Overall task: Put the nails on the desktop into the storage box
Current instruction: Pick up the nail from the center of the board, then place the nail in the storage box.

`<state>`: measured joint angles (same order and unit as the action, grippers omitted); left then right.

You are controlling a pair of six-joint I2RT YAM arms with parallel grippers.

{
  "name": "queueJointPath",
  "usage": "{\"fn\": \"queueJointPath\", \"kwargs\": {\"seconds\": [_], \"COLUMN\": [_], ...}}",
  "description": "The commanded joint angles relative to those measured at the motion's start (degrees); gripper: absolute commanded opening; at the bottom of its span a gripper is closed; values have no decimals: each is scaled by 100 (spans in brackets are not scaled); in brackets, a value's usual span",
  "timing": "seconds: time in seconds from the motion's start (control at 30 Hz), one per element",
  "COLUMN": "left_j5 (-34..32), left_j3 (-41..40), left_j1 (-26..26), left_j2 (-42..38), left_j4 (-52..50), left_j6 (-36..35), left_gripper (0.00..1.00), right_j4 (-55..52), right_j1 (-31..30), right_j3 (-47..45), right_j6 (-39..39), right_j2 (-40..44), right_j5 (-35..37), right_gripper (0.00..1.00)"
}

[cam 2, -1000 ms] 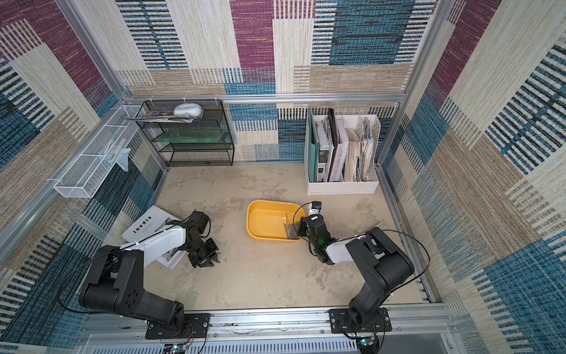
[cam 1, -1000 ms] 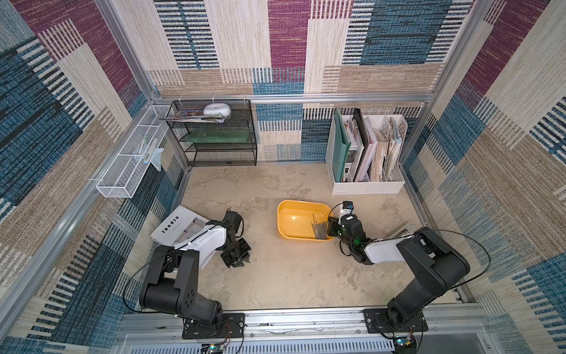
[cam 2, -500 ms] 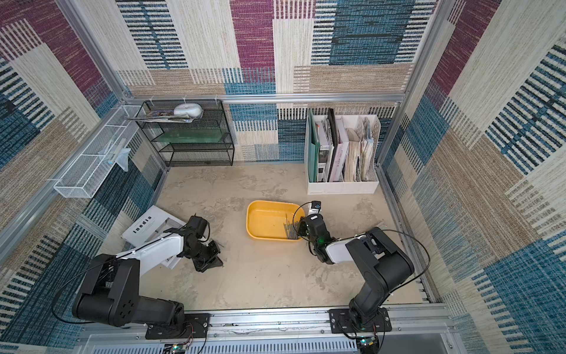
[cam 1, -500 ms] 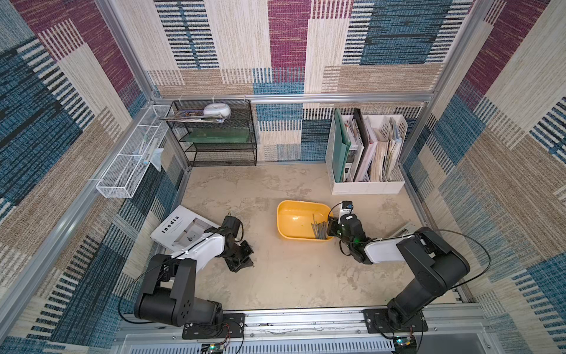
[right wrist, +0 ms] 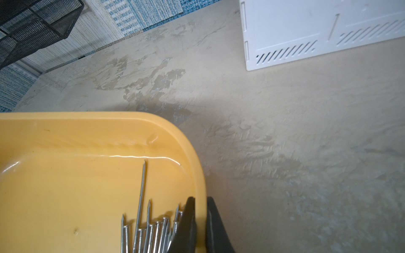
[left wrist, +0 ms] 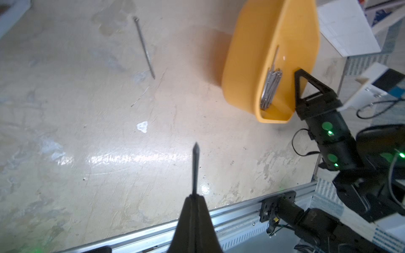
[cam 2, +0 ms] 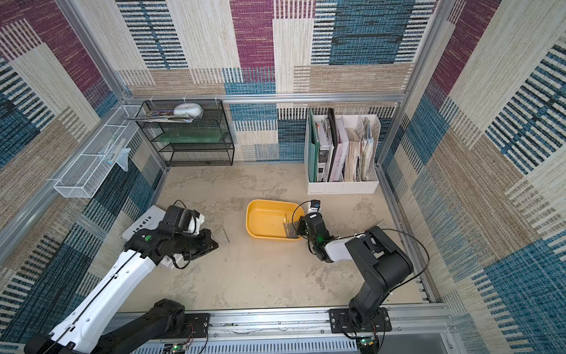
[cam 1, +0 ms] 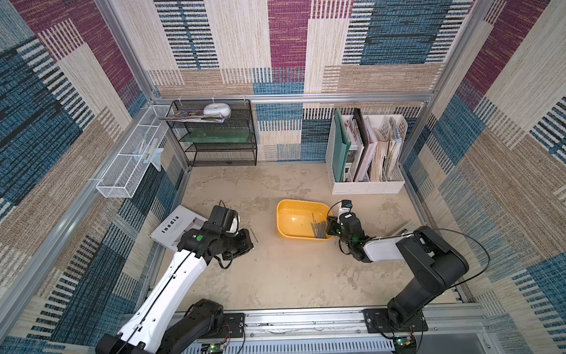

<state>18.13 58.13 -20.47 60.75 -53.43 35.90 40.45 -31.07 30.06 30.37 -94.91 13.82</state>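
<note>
Nails (cam 1: 318, 228) lie bunched side by side in the lower right corner of the storage box (cam 1: 293, 218), the yellow-orange tub just right of centre on the desk (cam 1: 291, 275) in both top views. My right wrist view shows one of the bunch reaching further along the box floor than the rest.

My right claw (right wrist: 200, 203) is clamped on the box's right-hand wall. One finger (right wrist: 186, 221) stands inside, right beside the nails, and its mate stands outside, with the rim between them. My left wrist view shows the same bite on the wall, next to the bunch.

My left claw (left wrist: 194, 198) is pinched narrow on a single nail (left wrist: 195, 168), gripped near one end. The shaft sticks straight out past the fingertips, point forward. In both top views this claw hangs left of centre, well apart from the box.

A loose nail (cam 1: 254, 235) lies flat on the desk just right of my left claw, between it and the box, touching neither.

A white file organiser (cam 1: 367, 187) stands at the upper right of the desk. A black mesh shelf (cam 1: 220, 147) stands at the upper left against the back wall. A magazine (cam 1: 174, 222) lies partly under my left arm at the left edge.
</note>
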Motion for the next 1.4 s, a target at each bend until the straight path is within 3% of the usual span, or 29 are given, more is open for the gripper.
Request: {"fn": "queueJointPath", "kwargs": {"seconds": [0.0,0.1,0.3,0.47,0.7,0.77,0.83,0.9,1.1,1.23,1.37], "left_j5": [-177,-423,-389,-451,-669,-543,-530,-517,-1141,-1309,-898], "left_j3": [892,1825,3047,3345,3185,3161,3094,3008,2843,1883,661], "left_j1": [-609,-1153,-1515,-1527,-1514,-1516,-1521,-1519,-1390,-808,-52], "left_j2": [739,1660,3483,4551,5061,5129,5085,4905,3789,2919,2376], "left_j4": [-260,-266,-260,-210,264,316,320,323,-32,-66,257], "left_j6": [-977,-1332,-1489,-1292,-1090,-1014,-887,-785,-532,-221,7], "left_gripper": [0,0,0,0,0,0,20,30,44,49,52], "right_j4": [-406,-415,-415,-415,-406,-423,-416,-406,-424,-410,-415], "right_j1": [-4,-4,-3,4,-3,3,-4,-3,3,-2,-4], "right_j3": [17,4,-1,-21,-21,-11,-33,-51,-40,-57,-41], "right_j6": [-84,-88,-85,-84,-93,-93,-93,-93,-84,-84,-92], "right_j2": [-40,-27,-27,9,-1,-2,16,17,14,34,11], "right_j5": [47,73,84,95,85,92,106,103,110,108,95], "right_gripper": [0,0,0,0,0,0,0,0,0,0,0]}}
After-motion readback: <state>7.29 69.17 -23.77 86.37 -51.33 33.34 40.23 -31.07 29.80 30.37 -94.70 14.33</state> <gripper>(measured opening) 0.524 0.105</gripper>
